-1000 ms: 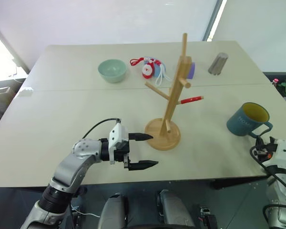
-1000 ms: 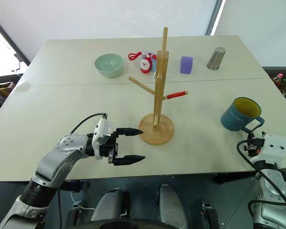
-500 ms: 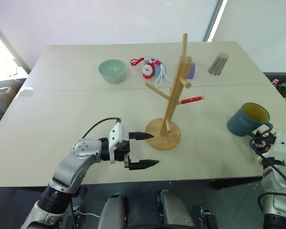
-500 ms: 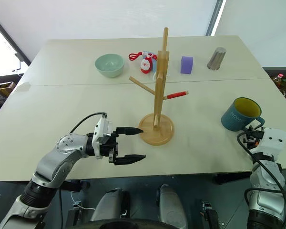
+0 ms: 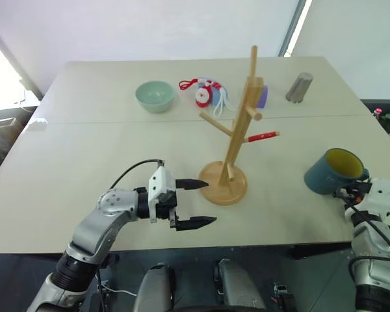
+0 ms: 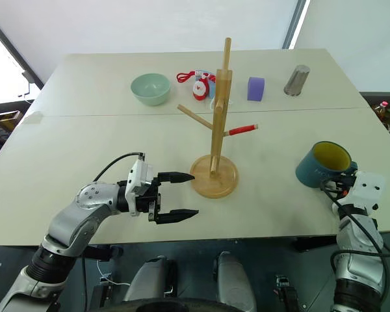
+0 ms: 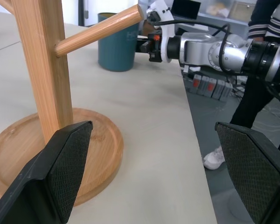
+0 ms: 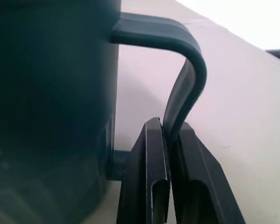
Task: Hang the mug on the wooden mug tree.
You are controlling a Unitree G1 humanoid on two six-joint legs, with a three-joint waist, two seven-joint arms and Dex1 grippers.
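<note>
Teal mug (image 6: 324,164) with yellow inside sitting near the right table edge, well apart from the wooden mug tree (image 6: 215,140), right gripper (image 8: 165,184) pinched shut on the lower part of the loop handle (image 8: 184,84). Looks like glazed ceramic, so probably heavy, rigid, slick and chippable; thin-handle pinch likely lets it swing. Left gripper (image 6: 175,194) spread wide open beside the tree's base, holding nothing.

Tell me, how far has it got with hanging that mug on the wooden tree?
Early days. Done: the right claw has pinched shut on the handle of the mug. In hand: the mug is tilting at the table's right edge, apart from the wooden mug tree. Left: carrying it over and hooking it on a peg. The left claw waits open beside the tree's base.
</note>
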